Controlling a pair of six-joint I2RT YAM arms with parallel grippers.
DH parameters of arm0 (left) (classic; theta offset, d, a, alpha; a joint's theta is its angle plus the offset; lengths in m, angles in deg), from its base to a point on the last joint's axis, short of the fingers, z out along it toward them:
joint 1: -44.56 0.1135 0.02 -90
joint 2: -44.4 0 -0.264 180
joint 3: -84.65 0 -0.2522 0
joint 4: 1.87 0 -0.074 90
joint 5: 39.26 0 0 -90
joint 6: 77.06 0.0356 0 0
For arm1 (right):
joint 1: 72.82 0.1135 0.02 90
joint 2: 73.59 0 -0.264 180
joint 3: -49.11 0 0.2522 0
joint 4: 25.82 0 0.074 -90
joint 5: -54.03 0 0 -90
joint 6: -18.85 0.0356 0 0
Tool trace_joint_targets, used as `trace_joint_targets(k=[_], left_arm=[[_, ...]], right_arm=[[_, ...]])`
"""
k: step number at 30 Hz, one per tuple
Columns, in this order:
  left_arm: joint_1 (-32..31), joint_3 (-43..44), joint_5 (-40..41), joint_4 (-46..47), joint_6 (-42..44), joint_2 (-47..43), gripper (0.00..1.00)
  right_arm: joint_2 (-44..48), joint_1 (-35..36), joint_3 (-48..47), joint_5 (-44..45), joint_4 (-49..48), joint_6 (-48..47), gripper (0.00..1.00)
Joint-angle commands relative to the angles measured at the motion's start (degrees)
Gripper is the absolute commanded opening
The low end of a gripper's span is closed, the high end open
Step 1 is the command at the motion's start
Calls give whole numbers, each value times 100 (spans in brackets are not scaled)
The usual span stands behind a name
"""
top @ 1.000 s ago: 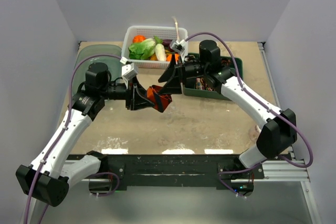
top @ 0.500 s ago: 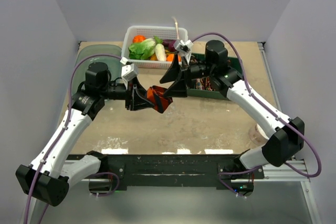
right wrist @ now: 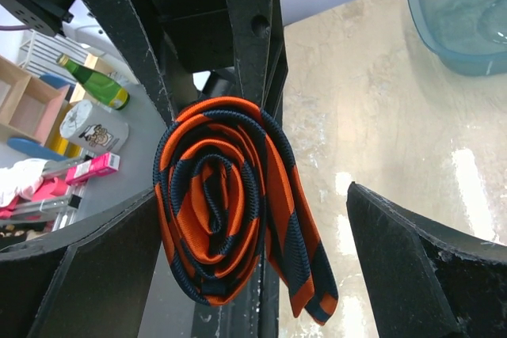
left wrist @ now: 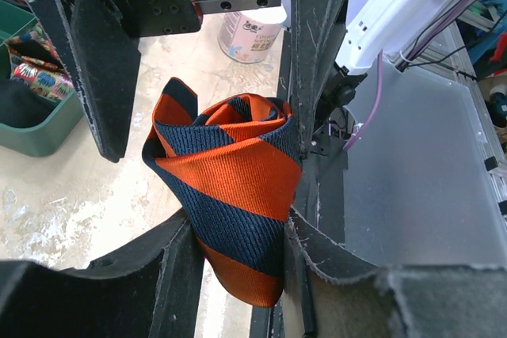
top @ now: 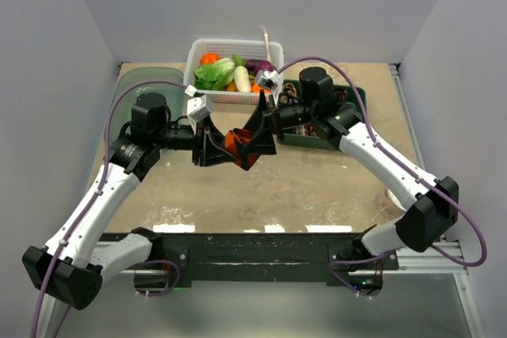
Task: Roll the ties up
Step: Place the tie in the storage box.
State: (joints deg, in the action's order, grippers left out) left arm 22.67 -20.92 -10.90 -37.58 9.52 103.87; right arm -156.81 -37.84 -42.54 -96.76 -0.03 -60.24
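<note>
An orange-and-navy striped tie [top: 238, 143] is coiled into a roll and hangs above the middle of the table. My left gripper [top: 219, 148] is shut on it. In the left wrist view its fingers [left wrist: 178, 263] pinch the lower part of the roll [left wrist: 230, 168]. My right gripper [top: 262, 131] stands open, with one finger on each side of the roll. In the right wrist view the spiral end of the roll [right wrist: 218, 211] faces the camera, the tail end hangs down at the right, and the right gripper's fingers [right wrist: 396, 251] stand apart from the cloth. Patterned ties [left wrist: 36, 77] lie in the green tray [left wrist: 40, 134].
A white basket [top: 207, 94] of vegetables stands at the back centre. The green tray [top: 358, 99] sits at the back right under my right arm. A translucent bluish tub [top: 142, 81] is at the back left. A white labelled can [left wrist: 252, 33] stands near the right front edge.
My right gripper has moved only slightly, and its open fingers now straddle the rolled tie. The left gripper still holds the roll and has barely moved.
</note>
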Motion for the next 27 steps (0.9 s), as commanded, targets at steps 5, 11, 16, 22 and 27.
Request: trace_joint_targets(k=[5, 11, 16, 22, 27], left_arm=[[-52, 297, 223, 201, -97, -5, 42], [-43, 297, 267, 280, -176, 22, 42], [-43, 314, 320, 411, -264, 22, 42], [-43, 209, 259, 718, -492, 30, 42], [-87, 191, 285, 780, -528, 74, 42]], right_arm=[[218, 35, -130, 121, 414, -406, 91], [263, 44, 1, -20, 432, -459, 89], [315, 44, 203, -231, 125, -249, 77], [289, 61, 318, -275, -140, -37, 70], [227, 97, 336, -319, -464, 209, 58]])
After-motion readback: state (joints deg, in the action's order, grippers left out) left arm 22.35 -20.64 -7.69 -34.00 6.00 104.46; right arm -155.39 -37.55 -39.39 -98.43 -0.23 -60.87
